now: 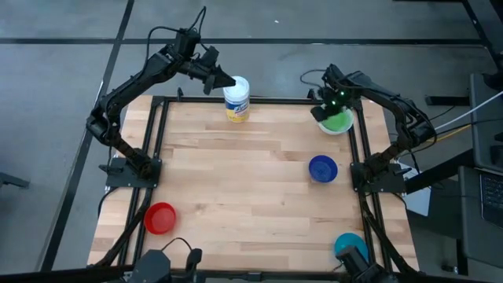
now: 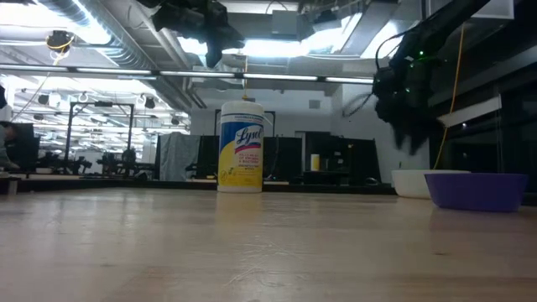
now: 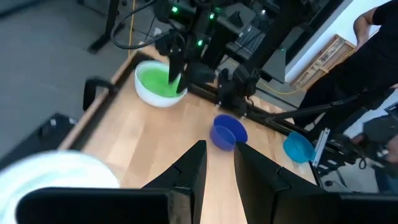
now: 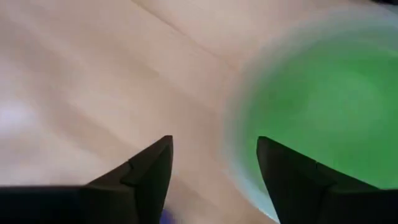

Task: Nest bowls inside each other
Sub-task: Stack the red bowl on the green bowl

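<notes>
While our right pincer hangs wide and empty above the green bowl nested in white, we judge these bowls light, stiff, slippery; pinch the rim.

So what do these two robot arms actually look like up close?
Both are slim black jointed arms with black cables looping off them. The left gripper ends in two flat, dark, wedge-shaped fingers. The right gripper has the same dark fingers, and small green lights glow on its wrist. No coloured markings or labels show on either arm.
</notes>
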Available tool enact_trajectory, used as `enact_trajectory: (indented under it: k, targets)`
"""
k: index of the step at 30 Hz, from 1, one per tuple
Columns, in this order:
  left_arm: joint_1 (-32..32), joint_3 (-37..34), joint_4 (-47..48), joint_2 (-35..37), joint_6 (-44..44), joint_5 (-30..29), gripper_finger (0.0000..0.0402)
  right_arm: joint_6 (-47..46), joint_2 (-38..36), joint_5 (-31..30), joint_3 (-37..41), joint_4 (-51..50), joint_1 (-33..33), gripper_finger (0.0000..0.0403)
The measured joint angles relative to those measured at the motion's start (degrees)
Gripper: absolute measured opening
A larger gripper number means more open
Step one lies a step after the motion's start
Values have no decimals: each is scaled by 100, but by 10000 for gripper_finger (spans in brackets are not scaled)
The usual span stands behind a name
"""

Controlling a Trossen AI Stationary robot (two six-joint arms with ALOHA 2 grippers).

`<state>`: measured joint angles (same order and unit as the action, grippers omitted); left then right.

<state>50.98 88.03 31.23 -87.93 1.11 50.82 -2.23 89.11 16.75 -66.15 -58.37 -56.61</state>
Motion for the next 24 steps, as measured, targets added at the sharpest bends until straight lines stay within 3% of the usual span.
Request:
enact_trajectory:
  k: [3,6,10,14,17,20,24]
  targets:
    - [0,0,-789,2,428,164,77,-664,-136,1556,0,1286,183,232]
    - [-16,-2,-1588,93,1059,330,77,-1583,-301,2548,-2,2868,605,222]
    - [-217,-2,-1711,415,1360,463,77,-2425,-457,3130,-20,4306,1421,208]
    - [-697,0,-745,980,1165,234,77,-2504,-524,3126,-155,4562,2329,200]
    - [-1236,0,829,1448,745,-548,83,-2482,-525,3039,-293,4676,2944,200]
    - [-1909,0,2606,1860,656,-1817,96,-2480,-525,2840,-442,4955,3502,207]
    - [-2922,0,4289,2284,1408,-3462,119,-2561,-525,2654,-627,5449,4007,219]
